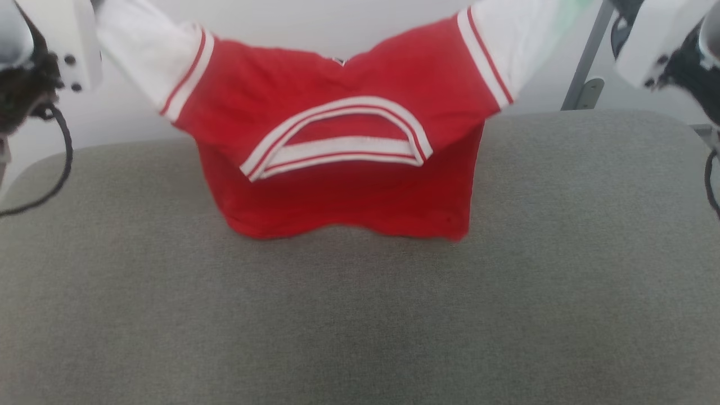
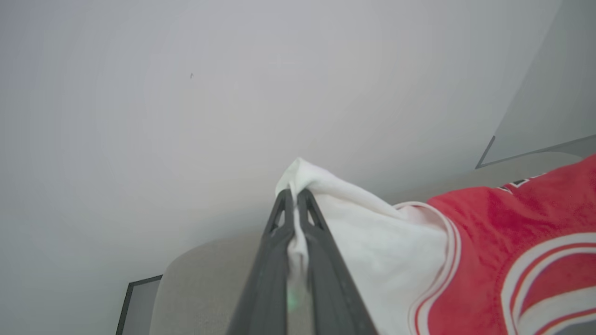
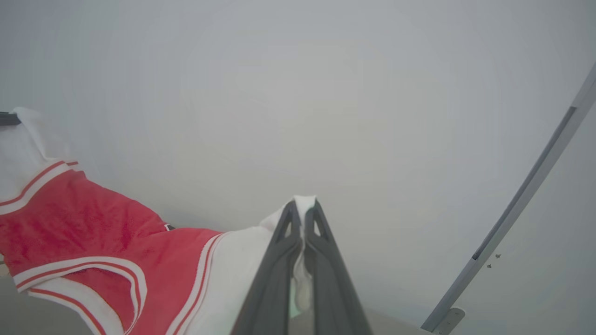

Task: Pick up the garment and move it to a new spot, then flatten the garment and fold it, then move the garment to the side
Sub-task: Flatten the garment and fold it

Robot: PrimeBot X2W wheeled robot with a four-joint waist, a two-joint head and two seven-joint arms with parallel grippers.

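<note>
While its lower edge rests on the far middle of the grey table [image 1: 360, 326], the garment [image 1: 349, 185] hangs spread above it, with the striped neckline drooping toward the table's near side. The left gripper [image 2: 293, 193] is pinched on one white side panel above the table's far left corner. The right gripper [image 3: 303, 204] pinches the other white panel above the far right corner.

The light on my work is soft and even, with no glare. My garment [image 1: 337, 185] casts only a faint shadow along its lower hem on the grey surface [image 1: 360, 326]. From my head the picture is slightly smeared, and my arms [image 1: 79, 39] blur at its top corners. From both wrists the pale wall [image 2: 186, 93] looks hazy and dims toward the corners, while my left pincer [image 2: 294, 193] and right pincer [image 3: 303, 204] lose focus toward the bottom edge.
</note>
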